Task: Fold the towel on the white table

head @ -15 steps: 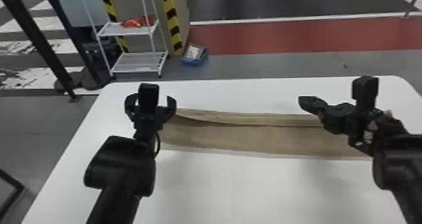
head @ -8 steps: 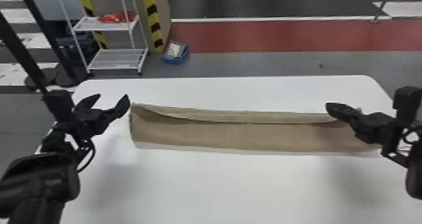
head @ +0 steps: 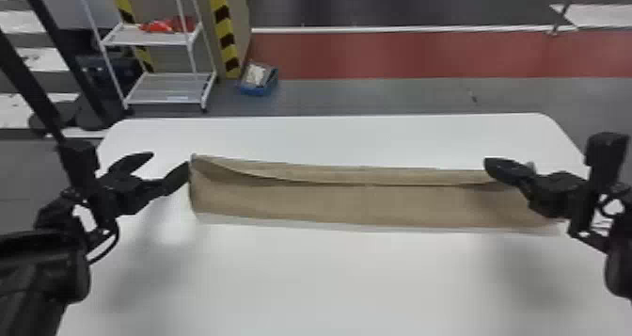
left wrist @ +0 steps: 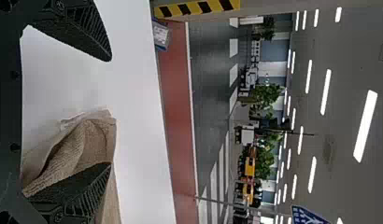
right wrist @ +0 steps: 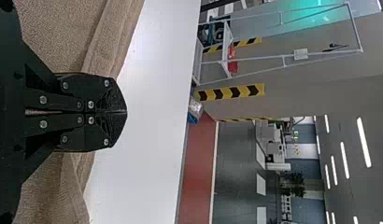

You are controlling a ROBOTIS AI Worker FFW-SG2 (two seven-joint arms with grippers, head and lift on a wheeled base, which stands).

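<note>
Left gripper [head: 170,160], fingers spread, has shifted outward to one end of the towel [head: 367,208], a strip across the tabletop [head: 329,283]; right gripper's [right wrist: 126,112] fingers are pressed together, endwise folding likely outstanding.

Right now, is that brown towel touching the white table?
Touching. The head view shows the towel lying in a long strip across the white table.
</note>
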